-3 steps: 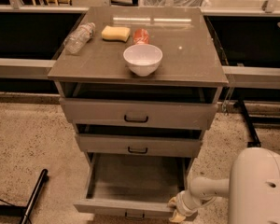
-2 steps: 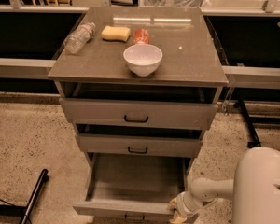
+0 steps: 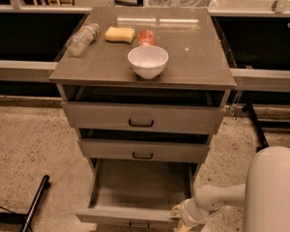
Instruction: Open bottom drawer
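Lowest under the worktop [image 3: 193, 66], the bottom drawer [image 3: 135, 190] stands pulled well out with its plain grey inside showing. The hand [image 3: 180, 222] is at the right end of the drawer's front, and it is half open. Above are the mid-sized drawer [image 3: 142, 150] and the widest drawer [image 3: 141, 117]; on the worktop a white bowl [image 3: 148, 61] stands near the front edge, a yellow sponge [image 3: 120, 34] and a small red item [image 3: 146, 36] lie behind it, and a clear plastic bottle [image 3: 82, 38] lies on its side by the left edge.
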Controlling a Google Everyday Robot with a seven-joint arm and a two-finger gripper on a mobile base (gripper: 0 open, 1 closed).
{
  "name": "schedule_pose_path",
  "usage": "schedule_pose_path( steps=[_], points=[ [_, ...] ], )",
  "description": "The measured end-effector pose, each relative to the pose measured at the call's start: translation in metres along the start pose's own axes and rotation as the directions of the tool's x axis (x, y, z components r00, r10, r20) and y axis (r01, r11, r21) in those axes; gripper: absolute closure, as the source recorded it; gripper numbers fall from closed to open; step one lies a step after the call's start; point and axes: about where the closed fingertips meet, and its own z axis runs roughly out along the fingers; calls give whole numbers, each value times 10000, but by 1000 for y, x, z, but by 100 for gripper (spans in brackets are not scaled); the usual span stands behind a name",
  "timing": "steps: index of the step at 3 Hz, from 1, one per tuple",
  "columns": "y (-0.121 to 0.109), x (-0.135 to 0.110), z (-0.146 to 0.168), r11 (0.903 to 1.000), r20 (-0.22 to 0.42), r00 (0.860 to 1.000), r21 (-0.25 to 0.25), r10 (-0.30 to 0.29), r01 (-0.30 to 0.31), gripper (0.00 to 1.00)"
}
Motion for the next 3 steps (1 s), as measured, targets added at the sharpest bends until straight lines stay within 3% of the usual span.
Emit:
schedule_pose_path(
  steps=[2, 3],
  points=[
    [-4, -15, -32, 9973, -179, 9989, 584, -431, 440, 16],
    [-24, -17, -43, 9943, -349, 9984, 952, -456, 487, 20]
  ],
)
